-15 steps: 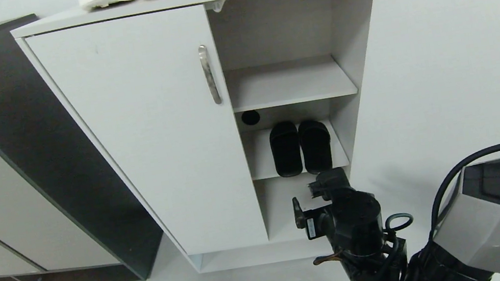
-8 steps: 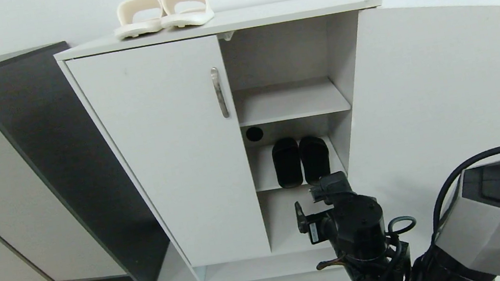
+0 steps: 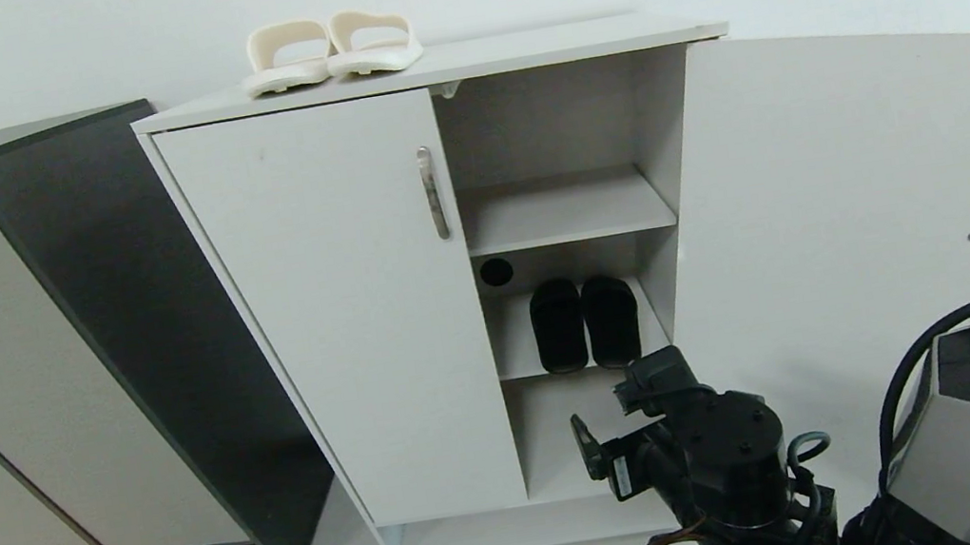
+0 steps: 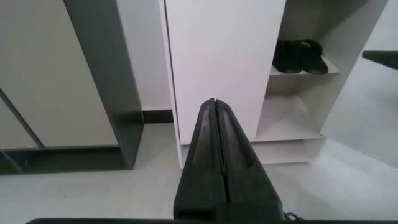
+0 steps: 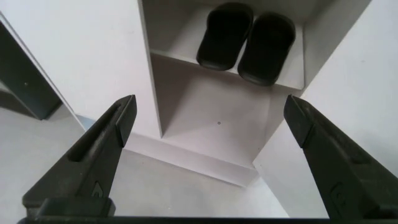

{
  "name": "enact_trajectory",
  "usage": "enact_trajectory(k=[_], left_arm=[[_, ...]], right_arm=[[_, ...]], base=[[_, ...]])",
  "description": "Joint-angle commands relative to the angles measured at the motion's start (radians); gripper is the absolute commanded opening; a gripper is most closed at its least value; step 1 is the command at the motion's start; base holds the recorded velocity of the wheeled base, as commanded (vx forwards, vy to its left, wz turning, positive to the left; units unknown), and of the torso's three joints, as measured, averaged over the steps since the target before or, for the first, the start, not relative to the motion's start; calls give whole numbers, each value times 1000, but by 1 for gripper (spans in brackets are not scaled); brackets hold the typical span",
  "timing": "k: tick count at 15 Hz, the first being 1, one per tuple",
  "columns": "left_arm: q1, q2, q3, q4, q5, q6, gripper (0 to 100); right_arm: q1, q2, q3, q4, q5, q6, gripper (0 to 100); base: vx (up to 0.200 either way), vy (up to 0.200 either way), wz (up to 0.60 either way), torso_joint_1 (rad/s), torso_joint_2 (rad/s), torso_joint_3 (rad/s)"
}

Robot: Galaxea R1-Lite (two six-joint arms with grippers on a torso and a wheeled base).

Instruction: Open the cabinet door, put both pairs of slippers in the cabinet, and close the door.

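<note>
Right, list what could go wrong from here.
The white slippers lie high on the cabinet top, while the open right gripper hangs low by the bottom shelf: a long reach might knock them off. The open door stands close beside the gripper; lifting could bump it.

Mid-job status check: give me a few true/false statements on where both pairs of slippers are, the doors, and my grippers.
1. The black slippers sit side by side on the lower shelf inside the cabinet. True.
2. The white slippers are inside on a shelf. False: they lie on top of the cabinet.
3. The right door stands open. True.
4. The left door is open too. False: it is shut.
5. The right gripper holds a slipper. False: it is open and empty, in front of the cabinet.
6. The left gripper is shut on nothing. True.
</note>
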Motion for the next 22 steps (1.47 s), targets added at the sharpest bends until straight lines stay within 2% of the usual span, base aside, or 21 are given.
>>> enact_trajectory(k=[1,19,22], left_arm=[[0,1,0,0,0,0,0],[0,1,0,0,0,-2,0],[0,1,0,0,0,-2,0]], right_arm=[[0,2,3,-1,-1,0,100],[0,11,15,-2,-1,-3,100],[0,11,17,-2,-1,-3,100]], base=[[0,200,0,2,17,46],[0,200,0,3,5,5],[0,0,0,0,0,0]])
